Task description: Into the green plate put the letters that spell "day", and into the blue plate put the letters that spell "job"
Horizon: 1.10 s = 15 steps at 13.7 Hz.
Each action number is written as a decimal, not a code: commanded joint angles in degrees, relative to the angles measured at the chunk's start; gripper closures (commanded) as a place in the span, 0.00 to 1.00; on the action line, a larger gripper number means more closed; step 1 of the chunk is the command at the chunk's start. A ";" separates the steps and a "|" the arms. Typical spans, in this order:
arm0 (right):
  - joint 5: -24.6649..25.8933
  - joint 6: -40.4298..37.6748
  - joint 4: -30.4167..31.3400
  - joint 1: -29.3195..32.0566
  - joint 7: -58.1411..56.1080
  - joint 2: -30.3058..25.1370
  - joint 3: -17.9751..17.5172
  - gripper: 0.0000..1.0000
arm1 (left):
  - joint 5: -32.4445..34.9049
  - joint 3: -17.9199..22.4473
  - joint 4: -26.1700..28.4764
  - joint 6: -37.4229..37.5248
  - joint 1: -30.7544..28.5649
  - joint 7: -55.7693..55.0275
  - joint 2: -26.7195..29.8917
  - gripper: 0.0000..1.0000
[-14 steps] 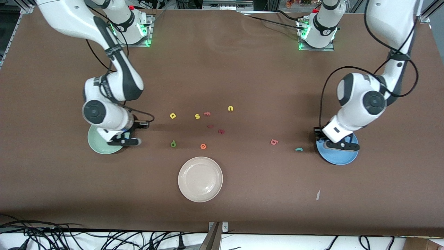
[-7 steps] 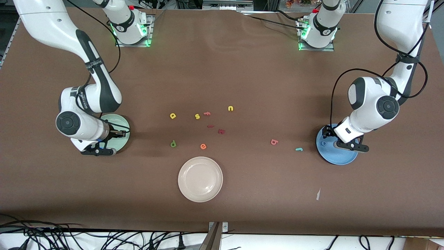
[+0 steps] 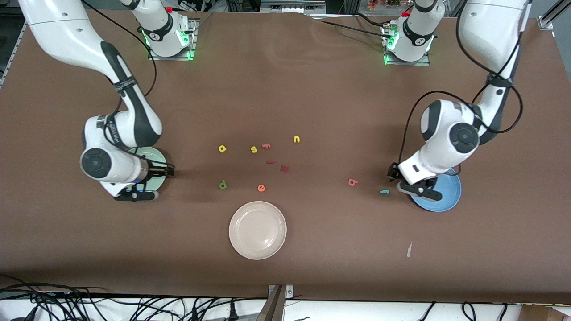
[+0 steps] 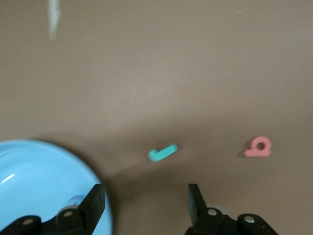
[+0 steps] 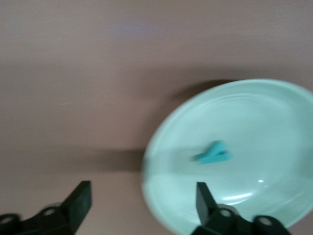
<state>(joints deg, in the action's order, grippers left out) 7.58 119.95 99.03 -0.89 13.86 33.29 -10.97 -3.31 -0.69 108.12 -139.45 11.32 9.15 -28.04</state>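
The teal "y" (image 5: pixel 212 152) lies in the green plate (image 5: pixel 254 122), which also shows at the right arm's end of the table (image 3: pixel 157 157). My right gripper (image 5: pixel 143 200) hangs open and empty over that plate's rim (image 3: pixel 134 195). My left gripper (image 4: pixel 145 205) is open and empty over the edge of the blue plate (image 4: pixel 39 181) (image 3: pixel 446 196). Close beside it on the table lie the teal "j" (image 4: pixel 162 152) (image 3: pixel 384 192) and the salmon "b" (image 4: pixel 258 147) (image 3: pixel 353 182). The green "d" (image 3: pixel 222 184) and yellow "a" (image 3: pixel 222 148) lie mid-table.
A cream plate (image 3: pixel 257 230) sits nearest the front camera. Mid-table lie a yellow "s" (image 3: pixel 253 149), a salmon "f" (image 3: pixel 266 145), a yellow "n" (image 3: pixel 296 139), an orange "e" (image 3: pixel 261 188) and two dark red pieces (image 3: pixel 284 168). A white scrap (image 3: pixel 409 249) lies near the front.
The right gripper has opened and the "y" now lies in the green plate. The left gripper opened and moved from over the blue plate toward the "j".
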 commanded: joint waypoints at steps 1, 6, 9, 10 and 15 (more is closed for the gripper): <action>0.51 -2.43 0.37 0.10 3.36 -1.12 -3.87 0.00 | -1.52 0.60 -3.97 -0.99 0.81 1.57 -4.56 0.22; 0.69 5.89 9.75 0.01 8.81 -6.20 -9.94 0.00 | -1.61 0.60 -3.62 -5.48 0.99 1.58 -8.34 0.17; 0.69 13.70 16.61 0.01 8.99 -8.24 -11.35 0.00 | -1.70 0.60 -3.80 -5.57 1.69 1.58 -9.14 0.17; 0.86 19.30 19.86 0.01 8.99 -8.24 -11.36 0.00 | -1.70 0.60 -3.89 -5.57 1.69 1.58 -9.49 0.17; 2.35 24.99 23.14 -4.02 8.28 -7.63 -11.27 0.00 | -1.61 0.69 -3.97 -8.38 1.78 1.66 -10.90 0.19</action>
<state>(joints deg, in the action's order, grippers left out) 8.98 144.14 120.93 -2.91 21.94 27.10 -22.10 -3.31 -0.45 105.72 -147.24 12.66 9.27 -37.68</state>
